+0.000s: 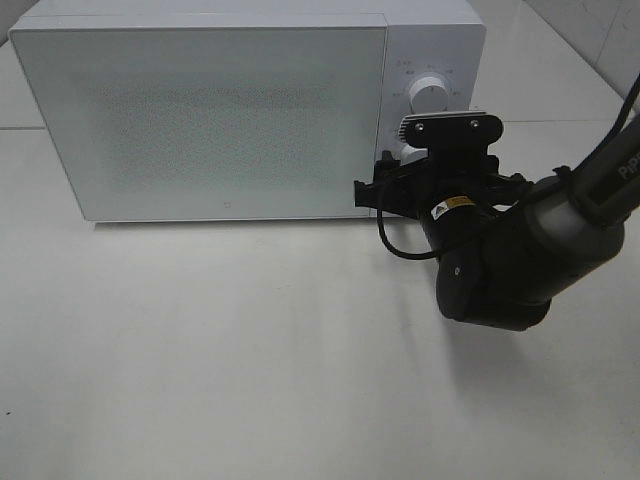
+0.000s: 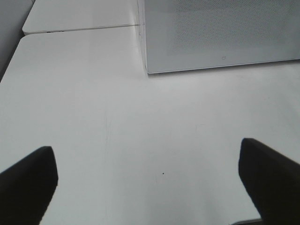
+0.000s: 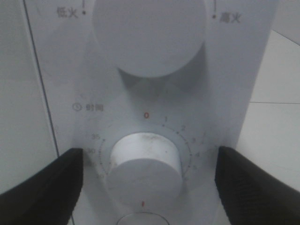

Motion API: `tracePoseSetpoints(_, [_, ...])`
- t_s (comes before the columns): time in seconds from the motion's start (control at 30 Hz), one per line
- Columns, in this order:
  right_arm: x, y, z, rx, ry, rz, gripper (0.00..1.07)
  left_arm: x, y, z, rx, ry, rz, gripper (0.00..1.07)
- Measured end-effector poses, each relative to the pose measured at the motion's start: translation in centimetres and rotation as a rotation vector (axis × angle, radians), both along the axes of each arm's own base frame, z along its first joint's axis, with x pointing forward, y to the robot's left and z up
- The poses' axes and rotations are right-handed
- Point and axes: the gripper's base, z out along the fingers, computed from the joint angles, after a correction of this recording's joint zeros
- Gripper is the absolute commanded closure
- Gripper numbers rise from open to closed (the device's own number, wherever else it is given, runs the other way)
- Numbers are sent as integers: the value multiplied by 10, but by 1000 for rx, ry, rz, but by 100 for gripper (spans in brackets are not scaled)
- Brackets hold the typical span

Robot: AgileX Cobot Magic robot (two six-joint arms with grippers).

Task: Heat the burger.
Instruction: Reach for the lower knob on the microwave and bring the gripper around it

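A: Right wrist view: is the black right gripper point(image 3: 150, 161) spread on both sides of the white round timer knob point(image 3: 144, 171)?
B: Yes, without touching it. The left gripper point(image 2: 147, 183) is spread also. The burger, I cannot tell where.

Robotics lab bench: a white microwave point(image 1: 200, 120) sits on a plain white table point(image 1: 250, 350), its timer dial point(image 3: 145, 164) and panel lettered in Chinese. A black robot arm point(image 1: 560, 220) trailing a looped cable point(image 1: 392, 240) is posed at the controls. Pale tiling point(image 1: 590, 40) lies behind, in the corner.
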Motion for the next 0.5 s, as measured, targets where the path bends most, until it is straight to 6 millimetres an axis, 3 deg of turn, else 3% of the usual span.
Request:
tracePoseSetpoints(0.13, [0,0,0,0,-1,1,35,0,0,0,0,0,0,6])
tracePoseSetpoints(0.2, [0,0,0,0,-1,0,43,0,0,0,0,0,0,6])
tracePoseSetpoints(0.3, [0,0,0,1,-1,-1,46,0,0,0,0,0,0,6])
tracePoseSetpoints(0.37, [0,0,0,1,-1,-1,66,0,0,0,0,0,0,6])
tracePoseSetpoints(0.4, [0,0,0,1,-1,-1,66,0,0,0,0,0,0,6])
tracePoseSetpoints(0.43, [0,0,0,0,0,2,72,0,0,0,0,0,0,6])
tracePoseSetpoints(0.47, [0,1,0,-4,-1,9,84,0,0,0,0,0,0,6])
tracePoseSetpoints(0.5, [0,1,0,-4,-1,9,84,0,0,0,0,0,0,6])
